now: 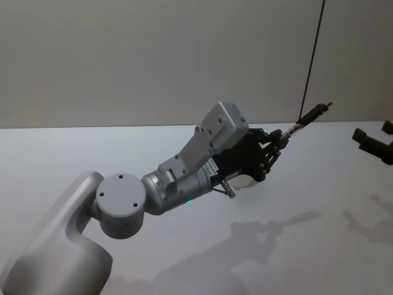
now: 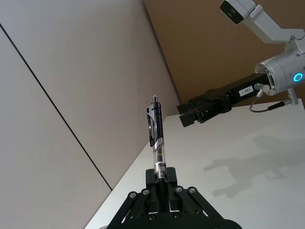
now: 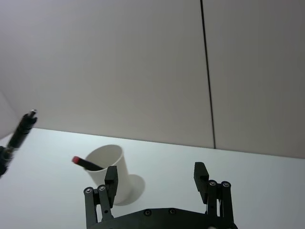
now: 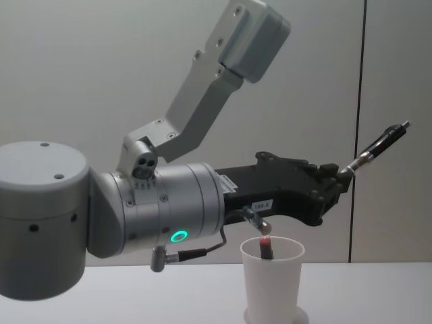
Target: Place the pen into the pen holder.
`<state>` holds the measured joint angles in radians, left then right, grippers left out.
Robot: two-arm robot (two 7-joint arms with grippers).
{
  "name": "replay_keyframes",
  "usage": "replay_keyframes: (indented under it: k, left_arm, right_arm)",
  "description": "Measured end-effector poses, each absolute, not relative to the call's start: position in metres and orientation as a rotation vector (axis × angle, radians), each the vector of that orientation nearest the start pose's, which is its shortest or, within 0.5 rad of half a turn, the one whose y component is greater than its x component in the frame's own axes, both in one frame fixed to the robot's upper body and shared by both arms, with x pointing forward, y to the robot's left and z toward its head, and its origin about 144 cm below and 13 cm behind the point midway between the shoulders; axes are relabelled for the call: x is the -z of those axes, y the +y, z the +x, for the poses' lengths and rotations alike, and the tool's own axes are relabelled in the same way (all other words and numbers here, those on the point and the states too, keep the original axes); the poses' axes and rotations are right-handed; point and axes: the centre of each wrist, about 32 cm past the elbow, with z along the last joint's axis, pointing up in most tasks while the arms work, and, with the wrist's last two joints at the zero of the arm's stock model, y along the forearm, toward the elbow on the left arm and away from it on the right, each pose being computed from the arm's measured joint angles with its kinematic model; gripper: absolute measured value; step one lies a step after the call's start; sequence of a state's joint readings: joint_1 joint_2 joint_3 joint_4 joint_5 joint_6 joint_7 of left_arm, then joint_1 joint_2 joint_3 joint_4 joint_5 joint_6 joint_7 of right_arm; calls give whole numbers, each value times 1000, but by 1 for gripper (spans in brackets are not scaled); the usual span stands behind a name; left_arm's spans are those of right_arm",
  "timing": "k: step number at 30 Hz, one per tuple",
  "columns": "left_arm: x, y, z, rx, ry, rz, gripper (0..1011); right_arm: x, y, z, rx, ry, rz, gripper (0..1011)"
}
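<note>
The left gripper [image 4: 337,177] is raised above the counter [image 1: 92,153], its fingers [image 2: 167,180] clenched on the lower barrel of a black pen [image 4: 378,150]. The pen sticks out past the fingers, tilted up and away toward the wall. The pen holder [image 4: 272,283], a white paper cup, stands upright on the counter just below this gripper, apart from the pen. A red-tipped stick [image 3: 83,162] leans inside the cup. The right gripper [image 3: 156,174] hovers off to the right, its fingers spread and grasping nothing.
</note>
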<state>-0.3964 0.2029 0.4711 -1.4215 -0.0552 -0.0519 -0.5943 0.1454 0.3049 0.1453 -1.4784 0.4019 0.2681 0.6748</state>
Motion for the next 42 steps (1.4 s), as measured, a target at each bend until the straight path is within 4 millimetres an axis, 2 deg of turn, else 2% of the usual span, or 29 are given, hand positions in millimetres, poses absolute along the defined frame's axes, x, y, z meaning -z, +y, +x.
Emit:
replay_keyframes:
  k: [17, 29, 42]
  left_arm:
    - [-1213, 153, 539, -556, -327, 116, 140]
    - [-1213, 153, 539, -556, -327, 116, 140]
    - [-1213, 153, 539, -556, -327, 116, 140]
  right_arm:
    - [-1185, -379, 483, 872, 439, 168, 1001]
    - [-1190, -369, 471, 826, 529, 211, 1001]
    - [-1196, -352, 460, 845, 543, 230, 1001]
